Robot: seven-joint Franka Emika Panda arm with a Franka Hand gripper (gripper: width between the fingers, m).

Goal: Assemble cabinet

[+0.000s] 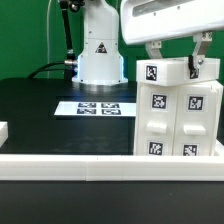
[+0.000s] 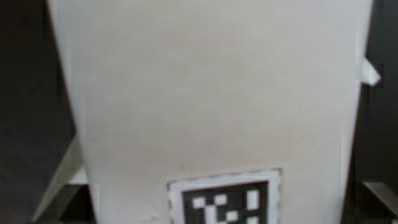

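The cabinet (image 1: 178,115) is a tall white box with several black-and-white tags, standing upright at the exterior view's right, next to the front rail. A smaller white block with a tag (image 1: 160,72) sits on its top. My gripper (image 1: 173,58) comes down from above with one finger on each side of this block. In the wrist view the white panel (image 2: 205,100) fills the space between the fingers, with its tag (image 2: 226,206) low down. My gripper (image 2: 217,200) seems shut on it; only slivers of the fingers (image 2: 64,192) show at the panel's edges.
The marker board (image 1: 100,107) lies flat on the black table in front of the arm's white base (image 1: 100,55). A long white rail (image 1: 100,163) edges the table's front. A small white part (image 1: 3,130) shows at the exterior view's left edge.
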